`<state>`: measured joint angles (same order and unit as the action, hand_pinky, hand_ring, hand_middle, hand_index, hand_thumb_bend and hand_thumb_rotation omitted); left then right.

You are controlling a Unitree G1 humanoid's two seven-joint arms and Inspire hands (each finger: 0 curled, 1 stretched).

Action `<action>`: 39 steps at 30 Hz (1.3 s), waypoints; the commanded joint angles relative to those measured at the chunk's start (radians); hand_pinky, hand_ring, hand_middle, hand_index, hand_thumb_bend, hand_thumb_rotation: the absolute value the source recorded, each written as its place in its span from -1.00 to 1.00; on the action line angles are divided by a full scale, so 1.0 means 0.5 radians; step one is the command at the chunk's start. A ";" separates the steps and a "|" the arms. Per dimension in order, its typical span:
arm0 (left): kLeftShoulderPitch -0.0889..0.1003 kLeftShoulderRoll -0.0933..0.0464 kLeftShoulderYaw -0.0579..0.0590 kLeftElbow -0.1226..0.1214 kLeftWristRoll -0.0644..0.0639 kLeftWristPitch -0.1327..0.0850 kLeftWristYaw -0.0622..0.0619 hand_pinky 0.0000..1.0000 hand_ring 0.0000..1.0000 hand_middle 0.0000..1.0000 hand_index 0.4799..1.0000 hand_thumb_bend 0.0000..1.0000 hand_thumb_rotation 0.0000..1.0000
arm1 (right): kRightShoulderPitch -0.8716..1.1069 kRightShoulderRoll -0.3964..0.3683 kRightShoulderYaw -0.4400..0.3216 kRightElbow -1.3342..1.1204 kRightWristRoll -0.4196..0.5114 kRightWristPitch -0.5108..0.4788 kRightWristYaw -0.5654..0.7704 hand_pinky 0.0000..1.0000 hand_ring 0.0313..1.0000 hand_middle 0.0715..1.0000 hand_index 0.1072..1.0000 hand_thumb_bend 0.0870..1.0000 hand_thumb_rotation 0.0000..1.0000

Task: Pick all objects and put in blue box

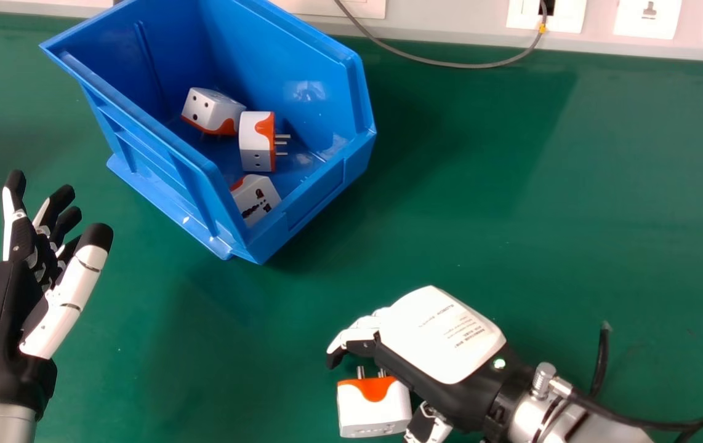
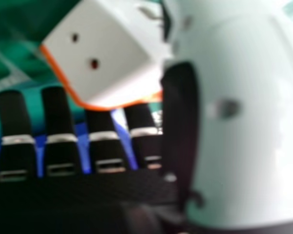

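At the lower right of the head view, my right hand is low over the green table, its fingers relaxed and slightly bent. A white and orange plug adapter lies beside it, between fingers and thumb, pins pointing to the fingers. In the right hand view, the adapter shows past the fingertips, close to the thumb of the right hand; firm contact cannot be made out. The blue box holds adapters: one, another and a third. My left hand is open at the left.
The green table spreads right of the box. A grey cable loops along the back edge, beneath white wall sockets. Another cable runs along my right wrist.
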<state>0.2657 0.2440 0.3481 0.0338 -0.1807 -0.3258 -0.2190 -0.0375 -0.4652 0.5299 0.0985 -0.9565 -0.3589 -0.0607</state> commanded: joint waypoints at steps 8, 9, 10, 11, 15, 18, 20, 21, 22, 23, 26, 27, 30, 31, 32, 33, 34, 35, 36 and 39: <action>-0.030 0.025 0.012 -0.008 0.016 -0.034 0.008 0.80 0.89 0.91 0.73 0.10 0.15 | -0.045 -0.033 0.023 0.106 -0.104 0.040 -0.171 -0.16 -0.04 0.03 -0.05 0.00 -0.94; -0.031 0.026 0.012 -0.009 0.020 -0.034 0.010 0.80 0.89 0.91 0.73 0.10 0.15 | -0.047 -0.033 0.026 0.114 -0.107 0.039 -0.186 -0.16 -0.04 0.03 -0.05 0.00 -0.94; -0.034 0.027 0.011 -0.008 0.026 -0.037 0.013 0.80 0.89 0.91 0.73 0.10 0.15 | -0.049 -0.033 0.027 0.124 -0.109 0.036 -0.202 -0.16 -0.04 0.03 -0.05 0.00 -0.94; -0.036 0.027 0.011 -0.003 0.029 -0.042 0.015 0.80 0.89 0.91 0.73 0.09 0.14 | -0.049 -0.033 0.027 0.132 -0.110 0.033 -0.216 -0.19 -0.06 0.01 -0.10 -0.02 -0.95; -0.038 0.028 0.011 0.007 0.041 -0.062 0.013 0.80 0.89 0.91 0.74 0.08 0.13 | -0.053 -0.027 0.023 0.154 -0.110 0.029 -0.266 -0.23 -0.09 -0.01 -0.16 -0.05 -0.97; -0.042 0.029 0.011 0.015 0.042 -0.070 0.009 0.80 0.89 0.91 0.73 0.07 0.12 | -0.057 -0.020 0.016 0.161 -0.097 0.032 -0.271 -0.24 -0.11 -0.02 -0.18 -0.06 -0.98; -0.047 0.029 0.013 0.025 0.035 -0.073 0.005 0.80 0.89 0.91 0.74 0.07 0.12 | -0.055 -0.013 0.006 0.157 -0.080 0.038 -0.264 -0.25 -0.12 -0.03 -0.19 -0.07 -0.98; -0.047 0.030 0.014 0.028 0.031 -0.074 0.003 0.80 0.89 0.91 0.74 0.07 0.12 | -0.051 -0.011 0.003 0.150 -0.074 0.042 -0.258 -0.25 -0.12 -0.03 -0.19 -0.07 -0.98; -0.047 0.029 0.015 0.027 0.029 -0.073 0.002 0.80 0.89 0.91 0.74 0.06 0.11 | -0.048 -0.009 0.001 0.144 -0.072 0.047 -0.256 -0.26 -0.12 -0.03 -0.20 -0.08 -0.98; -0.046 0.029 0.015 0.026 0.026 -0.069 0.001 0.80 0.89 0.91 0.74 0.06 0.11 | -0.047 -0.004 -0.002 0.143 -0.069 0.052 -0.256 -0.26 -0.12 -0.03 -0.20 -0.08 -0.98; -0.043 0.025 0.014 0.014 0.021 -0.060 0.000 0.80 0.89 0.91 0.74 0.05 0.11 | -0.049 0.009 -0.007 0.147 -0.066 0.067 -0.260 -0.27 -0.13 -0.03 -0.22 -0.09 -0.99; -0.043 0.024 0.012 0.011 0.020 -0.058 0.000 0.80 0.89 0.91 0.74 0.05 0.11 | -0.052 0.012 -0.009 0.149 -0.066 0.073 -0.258 -0.27 -0.13 -0.03 -0.22 -0.09 -0.99; -0.038 0.020 0.013 -0.009 -0.002 -0.038 -0.007 0.80 0.89 0.91 0.74 0.05 0.11 | -0.046 0.011 -0.024 0.129 -0.051 0.079 -0.245 -0.28 -0.13 -0.04 -0.23 -0.09 -0.99; -0.037 0.020 0.013 -0.010 -0.009 -0.036 -0.010 0.80 0.89 0.91 0.74 0.05 0.11 | -0.047 0.012 -0.030 0.124 -0.042 0.081 -0.238 -0.29 -0.14 -0.04 -0.24 -0.09 -0.99; -0.038 0.021 0.013 -0.006 -0.014 -0.038 -0.013 0.80 0.89 0.91 0.74 0.05 0.11 | -0.048 0.013 -0.036 0.117 -0.036 0.086 -0.232 -0.29 -0.14 -0.04 -0.24 -0.09 -0.99; -0.037 0.021 0.012 -0.003 -0.018 -0.040 -0.013 0.80 0.89 0.91 0.74 0.05 0.11 | -0.047 0.015 -0.042 0.108 -0.029 0.090 -0.229 -0.29 -0.14 -0.04 -0.24 -0.09 -1.00; -0.037 0.022 0.011 -0.004 -0.018 -0.038 -0.012 0.80 0.89 0.91 0.74 0.05 0.11 | -0.047 0.017 -0.045 0.100 -0.024 0.097 -0.229 -0.29 -0.14 -0.04 -0.24 -0.09 -1.00; -0.034 0.023 0.011 -0.007 -0.018 -0.036 -0.010 0.80 0.89 0.91 0.74 0.06 0.11 | -0.044 0.021 -0.047 0.085 -0.023 0.107 -0.223 -0.28 -0.13 -0.05 -0.27 -0.10 -1.00; -0.030 0.023 0.011 -0.012 -0.019 -0.035 -0.010 0.80 0.89 0.91 0.74 0.06 0.11 | -0.041 0.025 -0.049 0.072 -0.019 0.117 -0.217 -0.28 -0.13 -0.05 -0.27 -0.10 -1.00; -0.025 0.023 0.009 -0.023 -0.019 -0.030 -0.009 0.80 0.89 0.91 0.74 0.06 0.11 | -0.032 0.029 -0.065 0.022 0.000 0.137 -0.203 -0.26 -0.14 -0.09 -0.26 -0.10 -1.00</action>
<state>0.2526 0.2477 0.3483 0.0490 -0.1804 -0.3367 -0.2194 -0.0407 -0.4526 0.5351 0.1374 -0.9593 -0.3298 -0.1558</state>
